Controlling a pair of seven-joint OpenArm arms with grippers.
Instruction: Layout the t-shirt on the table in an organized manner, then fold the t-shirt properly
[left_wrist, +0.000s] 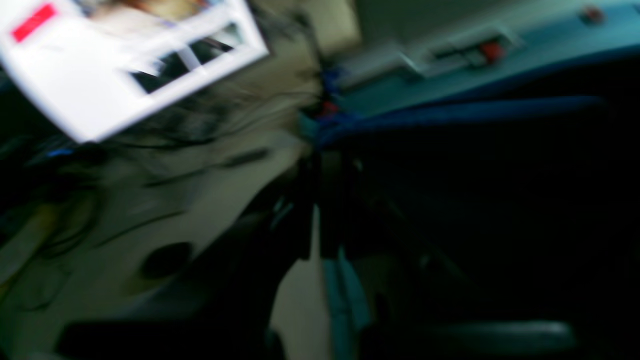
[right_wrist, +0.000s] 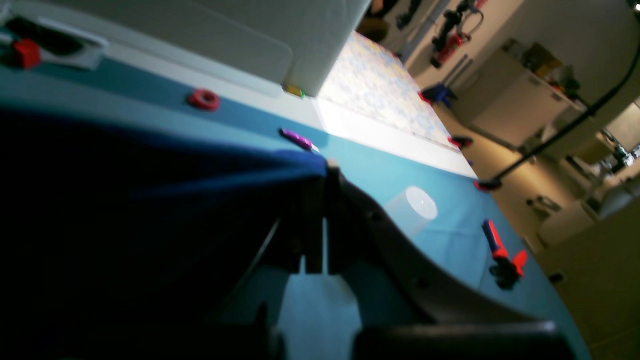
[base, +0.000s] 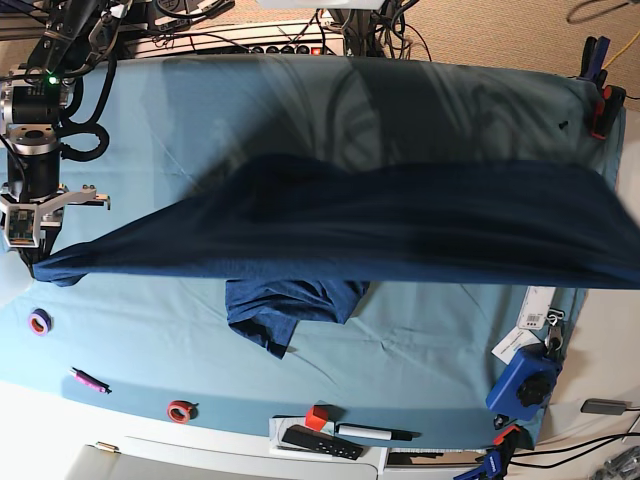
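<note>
Both-handed: my right pincer (right_wrist: 320, 172) and left pincer (left_wrist: 320, 145) each clamped on dark navy knit t-shirt (base: 400, 225), stretched mid-frame above teal-draped desk (base: 150, 110).

Beige floor (right_wrist: 575, 280), white cabinet (right_wrist: 520, 100), tangled cables (base: 300, 25) behind, bright patterned panel (right_wrist: 380, 90)

T-shirt (base: 330, 225) stretched above table (base: 150, 120), between both end effectors
</note>
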